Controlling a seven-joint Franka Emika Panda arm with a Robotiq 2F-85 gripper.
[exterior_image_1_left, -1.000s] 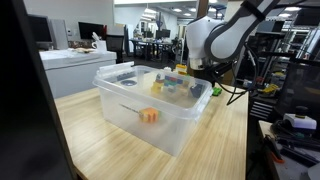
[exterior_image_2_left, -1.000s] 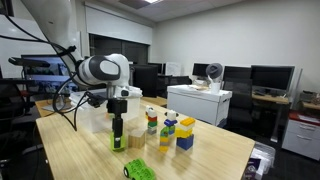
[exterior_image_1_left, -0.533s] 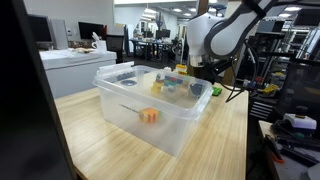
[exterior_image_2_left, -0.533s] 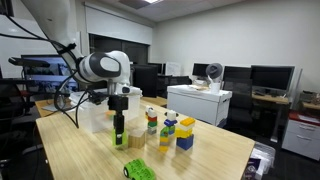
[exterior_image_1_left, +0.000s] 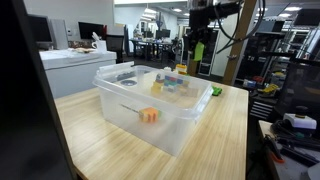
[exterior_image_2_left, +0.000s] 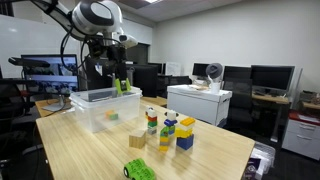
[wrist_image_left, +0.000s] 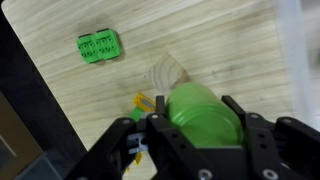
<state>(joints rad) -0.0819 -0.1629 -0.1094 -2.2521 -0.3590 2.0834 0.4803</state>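
- High above the tabletop (exterior_image_1_left: 120, 150) in an exterior view, the claw (exterior_image_1_left: 197, 48) hangs beyond the clear bin (exterior_image_1_left: 165, 135). From here, anything it lets go would fall a long way.
- In an exterior view, the claw (exterior_image_2_left: 122, 78) is clamped on a green cylinder (exterior_image_2_left: 123, 86), beyond the clear bin (exterior_image_2_left: 95, 120).
- In the wrist view, the fingers (wrist_image_left: 252, 135) pinch the green cylinder (wrist_image_left: 205, 112) by its round sides. It may slip out and land near the green block (wrist_image_left: 98, 45).
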